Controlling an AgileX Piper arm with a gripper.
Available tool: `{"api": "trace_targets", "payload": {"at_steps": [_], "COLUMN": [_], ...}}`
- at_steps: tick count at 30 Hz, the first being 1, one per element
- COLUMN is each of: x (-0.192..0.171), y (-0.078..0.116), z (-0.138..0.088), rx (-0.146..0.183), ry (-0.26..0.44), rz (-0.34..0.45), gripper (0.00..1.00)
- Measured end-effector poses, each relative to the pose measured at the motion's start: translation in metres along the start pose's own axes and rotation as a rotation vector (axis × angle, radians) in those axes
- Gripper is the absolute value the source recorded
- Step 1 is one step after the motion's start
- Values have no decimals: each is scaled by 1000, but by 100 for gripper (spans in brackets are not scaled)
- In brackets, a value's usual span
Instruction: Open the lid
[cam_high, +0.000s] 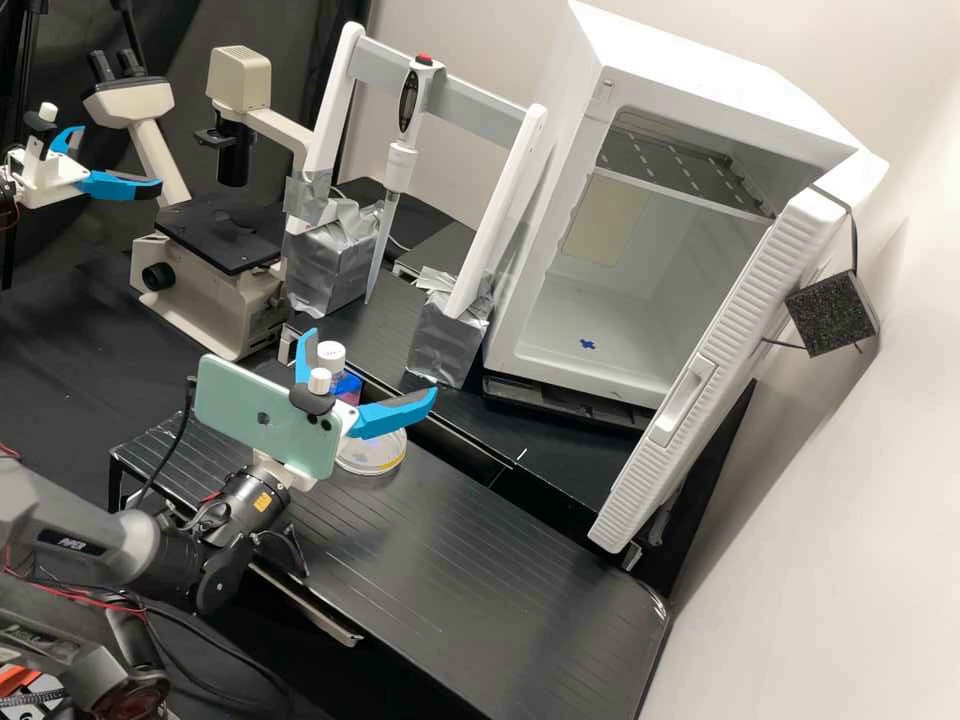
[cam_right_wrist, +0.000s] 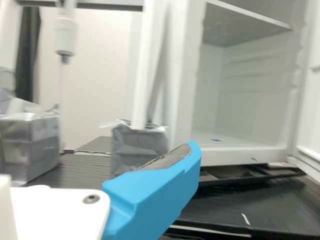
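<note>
Dark grey arm (cam_high: 90, 540) in the near left corner of the high view, its white gripper (cam_high: 373, 362) over the black platform (cam_high: 450, 560), blue fingers (cam_high: 395, 414) spread well apart. White cabinet (cam_high: 680, 60) behind, door (cam_high: 720, 350) swung wide; inside, a shelf (cam_high: 690, 165) and a small blue piece (cam_high: 587, 343) on the floor. Beige microscope (cam_high: 200, 300) at the back left. Beside it, a white stand (cam_high: 500, 210), feet in silver-wrapped blocks (cam_high: 448, 342), a pipette (cam_high: 403, 165) hanging upright at its crossbar. Pale green phone (cam_high: 260, 405) on the gripper, partly in front of the bottle. Clear round dish (cam_high: 372, 457) on the platform, yellow along its edge. White lid (cam_high: 331, 352) on a bottle just behind the gripper, blue and pink showing below; its contents I can't tell.
</note>
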Motion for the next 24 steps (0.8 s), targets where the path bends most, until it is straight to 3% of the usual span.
{"api": "trace_targets", "payload": {"at_steps": [7, 16, 24], "x": [-6, -10, -18], "y": [1, -1, -1], "z": [0, 25, 33], "rx": [3, 9, 11], "ry": [0, -124, -177], "rz": [-49, -130, -185], "gripper": [100, 100, 100]}}
